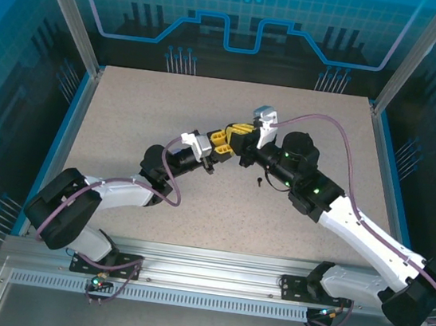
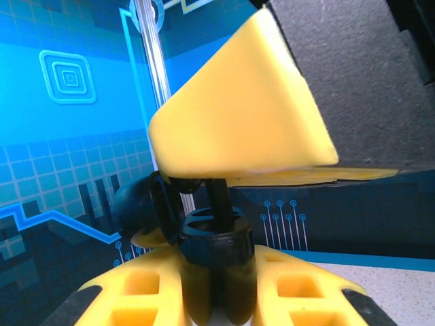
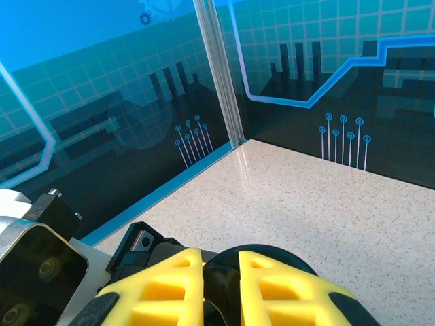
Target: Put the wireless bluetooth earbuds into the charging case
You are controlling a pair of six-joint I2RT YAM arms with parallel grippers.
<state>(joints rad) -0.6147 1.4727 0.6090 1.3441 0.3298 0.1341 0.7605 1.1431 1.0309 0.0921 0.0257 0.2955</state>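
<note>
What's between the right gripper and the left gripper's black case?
Left wrist view: a thin black earbud stem runs from the right gripper down into the black round case.

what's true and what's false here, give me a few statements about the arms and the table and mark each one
1. The left gripper and the right gripper meet over the middle of the table. True.
2. The left jaws stand wide open and empty. False: they are shut on a black round case.
3. A small black item lies loose on the table beside the right arm. True.
4. The tabletop is bare dark wood. False: it is a speckled beige surface.
</note>
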